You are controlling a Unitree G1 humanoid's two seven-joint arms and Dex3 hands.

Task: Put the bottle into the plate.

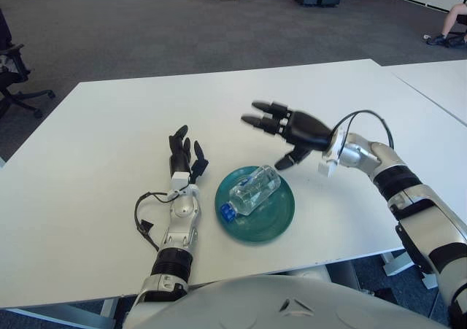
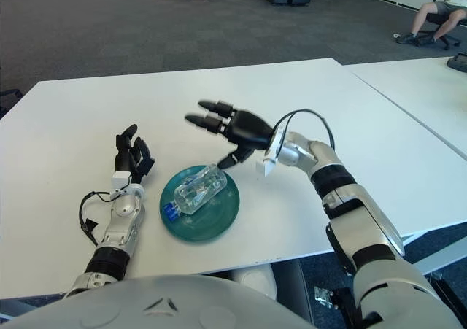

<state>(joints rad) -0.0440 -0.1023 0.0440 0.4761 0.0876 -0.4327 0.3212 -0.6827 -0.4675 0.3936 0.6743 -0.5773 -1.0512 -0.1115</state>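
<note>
Hovering over the far right rim of the plate (image 1: 281,216), the right hand (image 1: 288,128) has its fingers spread apart and holds nothing, thumb hanging down close to the bottle's clear base end, though I cannot tell whether it touches. The bottle (image 1: 254,190) lies on its side inside the teal plate, long axis running diagonally: blue cap toward the robot and its left, base pointing away toward the right hand. So the bottle sits just below and to the left of that hand, on the robot's side of it, and by the look of it the placing is done; what comes next, I'd judge, is simply getting the hand up and away without the thumb catching the base and rolling the bottle across the shallow dish. The right hand is plainly the nearer one. The left hand (image 1: 184,161) shows just left of the plate, fingers relaxed and pointing away, gripping nothing, with a black cable looping beside its forearm. The white table (image 1: 95,139) around them offers nothing to block the way, and a second table stands off to the right.
</note>
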